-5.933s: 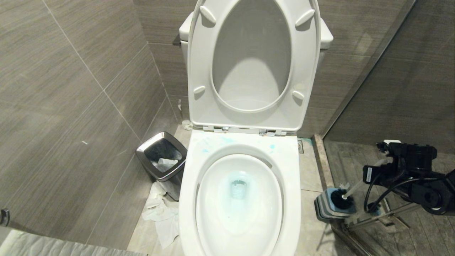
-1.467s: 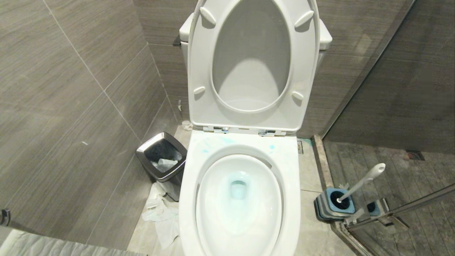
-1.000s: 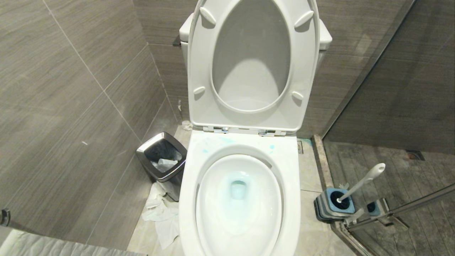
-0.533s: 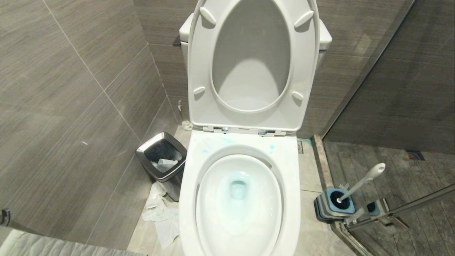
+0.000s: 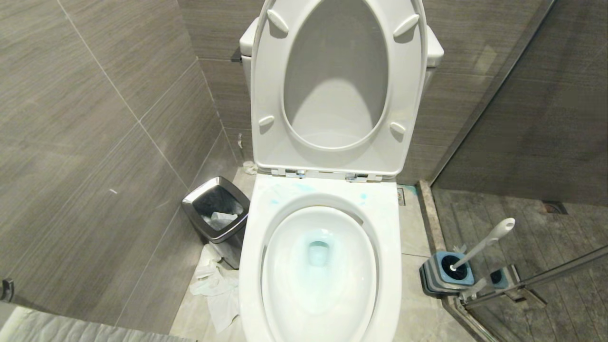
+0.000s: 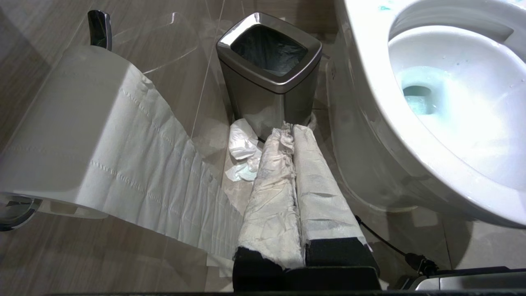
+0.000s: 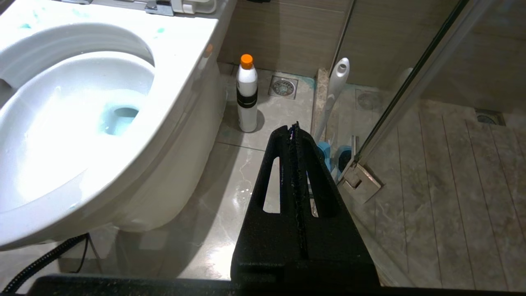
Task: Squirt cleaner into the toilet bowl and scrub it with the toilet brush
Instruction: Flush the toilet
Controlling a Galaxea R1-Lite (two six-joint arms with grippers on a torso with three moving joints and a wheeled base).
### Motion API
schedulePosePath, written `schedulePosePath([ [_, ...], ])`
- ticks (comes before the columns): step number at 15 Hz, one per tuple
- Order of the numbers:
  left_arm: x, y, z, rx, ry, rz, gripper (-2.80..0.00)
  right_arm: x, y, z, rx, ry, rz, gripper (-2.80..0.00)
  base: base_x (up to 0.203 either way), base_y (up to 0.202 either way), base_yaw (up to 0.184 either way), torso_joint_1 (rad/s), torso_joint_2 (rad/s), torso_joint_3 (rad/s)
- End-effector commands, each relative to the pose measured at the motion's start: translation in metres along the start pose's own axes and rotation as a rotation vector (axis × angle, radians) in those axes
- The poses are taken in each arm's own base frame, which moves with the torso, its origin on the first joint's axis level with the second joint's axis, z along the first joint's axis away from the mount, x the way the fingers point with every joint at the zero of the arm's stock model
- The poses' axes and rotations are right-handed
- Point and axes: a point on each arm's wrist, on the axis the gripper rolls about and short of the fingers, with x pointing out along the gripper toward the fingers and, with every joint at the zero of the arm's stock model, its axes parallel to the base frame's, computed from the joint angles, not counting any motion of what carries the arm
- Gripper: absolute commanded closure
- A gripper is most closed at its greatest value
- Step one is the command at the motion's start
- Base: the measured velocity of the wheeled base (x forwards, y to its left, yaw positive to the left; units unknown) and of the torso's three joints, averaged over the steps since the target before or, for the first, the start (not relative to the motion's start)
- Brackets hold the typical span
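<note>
toilet bowl (image 5: 318,327) front rim cut off at the head view's 6 o'clock edge, toilet brush (image 5: 479,244) bristle head sunk out of sight in its holder (image 5: 430,275), bin (image 5: 216,209) contents unclear, both arms outside the head view

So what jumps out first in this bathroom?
The white toilet fills the middle, seat and lid up, with pale blue water at its bottom. A white-handled brush leans in its blue holder on the floor to its right, and a small steel bin stands to its left.
</note>
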Motion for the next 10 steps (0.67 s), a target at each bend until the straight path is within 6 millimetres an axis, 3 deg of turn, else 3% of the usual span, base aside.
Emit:
schedulePosePath([
  [1,0.0001,0.0000,-0.0005,0.001,0.002,0.000,0.00,0.0018,0.0001,-0.0072,0.000,0.028,0.000,0.00,0.000,0.000,0.000,0.000,0.00,0.000],
  [10,-0.0002,-0.0001,-0.0005,0.026,0.011,-0.005,0.00,0.0018,0.0000,-0.0072,0.000,0.028,0.001,0.00,0.000,0.000,0.000,0.000,0.00,0.000],
])
